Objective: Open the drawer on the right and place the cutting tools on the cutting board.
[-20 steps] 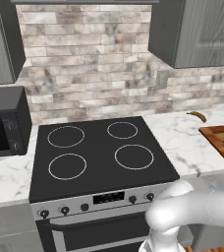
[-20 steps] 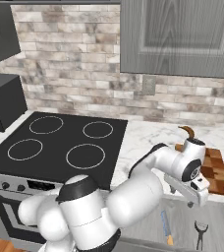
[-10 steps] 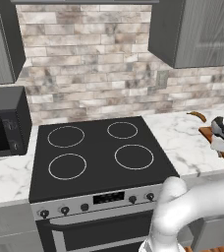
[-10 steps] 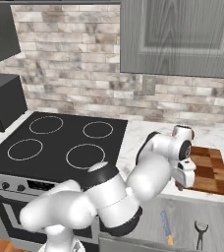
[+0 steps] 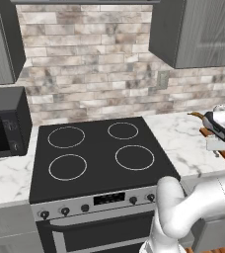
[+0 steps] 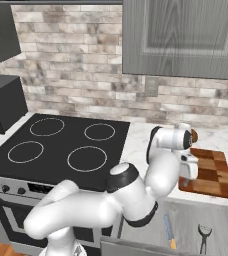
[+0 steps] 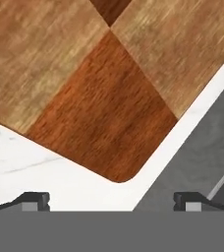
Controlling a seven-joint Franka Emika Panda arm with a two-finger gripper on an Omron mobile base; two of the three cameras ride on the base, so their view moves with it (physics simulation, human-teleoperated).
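Left base view: set behind arm at its left, aimed forward and down over stove (image 5: 102,155) from mid distance. Right base view: set behind at right, same stove (image 6: 61,147) and brick backsplash (image 6: 86,65) shared, cutting board (image 6: 208,172) and open drawer (image 6: 186,232) added. Hand view: aimed straight down, very close on cutting board (image 7: 99,93) corner and marble counter (image 7: 45,172).

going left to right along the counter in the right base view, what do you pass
microwave → stove top → bare marble counter → end effector at the board's left edge → cutting board
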